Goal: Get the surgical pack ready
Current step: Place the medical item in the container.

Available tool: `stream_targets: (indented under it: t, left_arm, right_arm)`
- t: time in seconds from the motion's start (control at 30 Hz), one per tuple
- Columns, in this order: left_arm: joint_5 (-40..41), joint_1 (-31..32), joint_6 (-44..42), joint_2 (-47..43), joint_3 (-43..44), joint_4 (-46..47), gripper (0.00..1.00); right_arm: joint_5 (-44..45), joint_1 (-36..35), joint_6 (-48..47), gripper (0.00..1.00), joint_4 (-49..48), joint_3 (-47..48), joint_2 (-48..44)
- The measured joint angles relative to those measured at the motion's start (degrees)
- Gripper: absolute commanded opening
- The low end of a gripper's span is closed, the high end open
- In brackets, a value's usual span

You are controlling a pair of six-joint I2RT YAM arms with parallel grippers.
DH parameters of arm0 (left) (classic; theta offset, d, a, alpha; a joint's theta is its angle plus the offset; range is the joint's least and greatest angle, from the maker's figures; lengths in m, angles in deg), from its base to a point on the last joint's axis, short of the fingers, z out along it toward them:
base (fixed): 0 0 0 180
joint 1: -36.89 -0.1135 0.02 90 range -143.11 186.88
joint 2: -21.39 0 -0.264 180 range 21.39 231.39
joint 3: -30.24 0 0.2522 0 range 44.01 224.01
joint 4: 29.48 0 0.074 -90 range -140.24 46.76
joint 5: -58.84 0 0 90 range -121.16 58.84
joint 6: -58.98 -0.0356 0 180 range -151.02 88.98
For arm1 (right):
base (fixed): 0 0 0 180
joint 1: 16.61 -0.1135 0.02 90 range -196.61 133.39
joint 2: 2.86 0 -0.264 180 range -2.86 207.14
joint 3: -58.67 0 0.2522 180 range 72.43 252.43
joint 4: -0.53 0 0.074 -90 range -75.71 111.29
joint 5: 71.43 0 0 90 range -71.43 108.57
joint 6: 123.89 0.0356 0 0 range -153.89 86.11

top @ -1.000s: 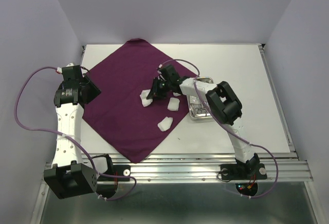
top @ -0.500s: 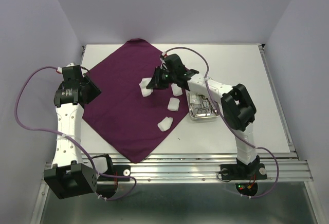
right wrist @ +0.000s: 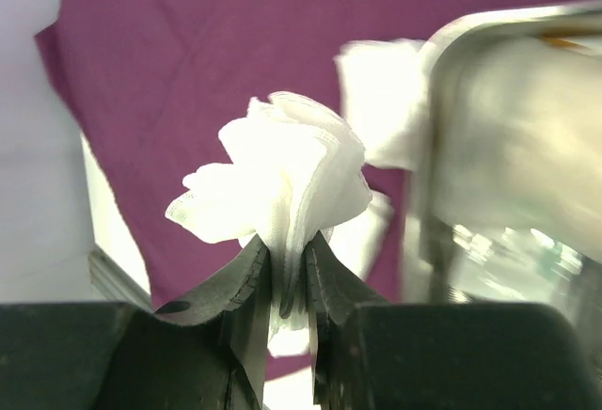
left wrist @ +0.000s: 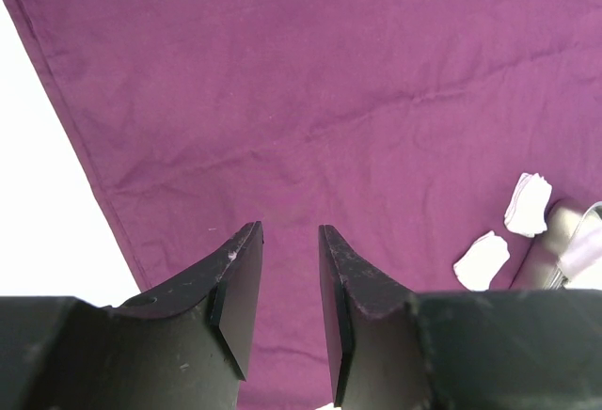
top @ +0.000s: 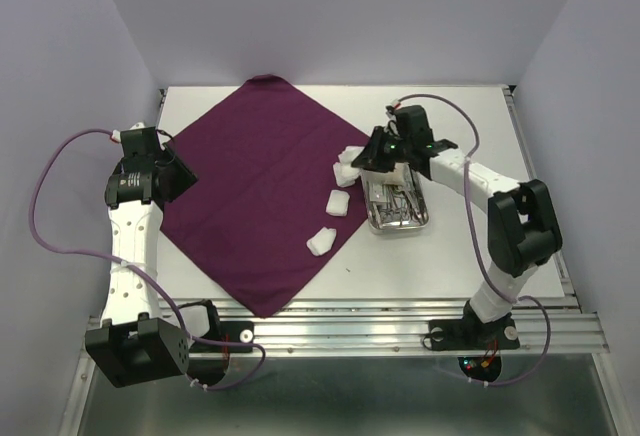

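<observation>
The dark purple cloth (top: pixel 245 191) lies spread as a diamond on the white table. My right gripper (top: pixel 364 159) is shut on a bunched white gauze pad (right wrist: pixel 282 170), held above the cloth's right corner just left of the steel tray (top: pixel 418 222). Thin metal instruments (top: pixel 394 206) lie in the tray. Three more gauze pads (top: pixel 339 202) (top: pixel 321 241) rest on the cloth near its right edge. My left gripper (left wrist: pixel 290 233) hovers open over the cloth's left corner with nothing between its fingers.
The tray's rim (right wrist: pixel 442 118) sits close on the right of the held pad, with another pad (right wrist: pixel 381 100) behind it. Bare white table (top: pixel 470 136) lies right of the tray. A metal rail (top: pixel 400 311) runs along the near edge. Walls enclose three sides.
My right gripper has lifted a gauze pad off the cloth and carried it right, toward the tray. The left arm has not moved.
</observation>
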Motion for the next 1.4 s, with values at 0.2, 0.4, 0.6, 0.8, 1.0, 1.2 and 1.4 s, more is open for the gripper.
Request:
stream_targets:
  t: [0.2, 0.4, 0.6, 0.8, 1.0, 1.2, 1.4]
  left_arm:
    - [-0.22, 0.00, 0.00, 0.00, 0.00, 0.04, 0.41]
    - [-0.44, 0.00, 0.02, 0.00, 0.00, 0.04, 0.41]
    - [-0.70, 0.00, 0.02, 0.00, 0.00, 0.09, 0.41]
    - [-0.70, 0.00, 0.00, -0.11, 0.00, 0.09, 0.41]
    - [-0.70, 0.00, 0.00, -0.44, 0.00, 0.09, 0.41]
    - [-0.94, 0.00, 0.02, -0.44, 0.00, 0.09, 0.41]
    - [-1.05, 0.00, 0.02, -0.44, 0.00, 0.09, 0.41]
  right_arm:
    - [-1.51, 6.80, -2.84, 0.01, 0.48, -8.11, -6.27]
    - [-3.65, 9.86, -5.46, 0.01, 1.46, -13.55, -8.33]
    - [-4.37, 10.08, -6.84, 0.01, 2.78, -15.61, -8.33]
    - [-4.37, 10.08, -7.67, 0.01, 2.71, -15.61, -7.58]
    - [-4.35, 10.08, -8.44, 0.01, 2.78, -15.72, -5.46]
    - [-3.85, 10.08, -9.46, 0.01, 3.21, -15.72, -3.87]
    - [-1.97, 10.08, -10.01, 0.07, 3.93, -15.72, -3.69]
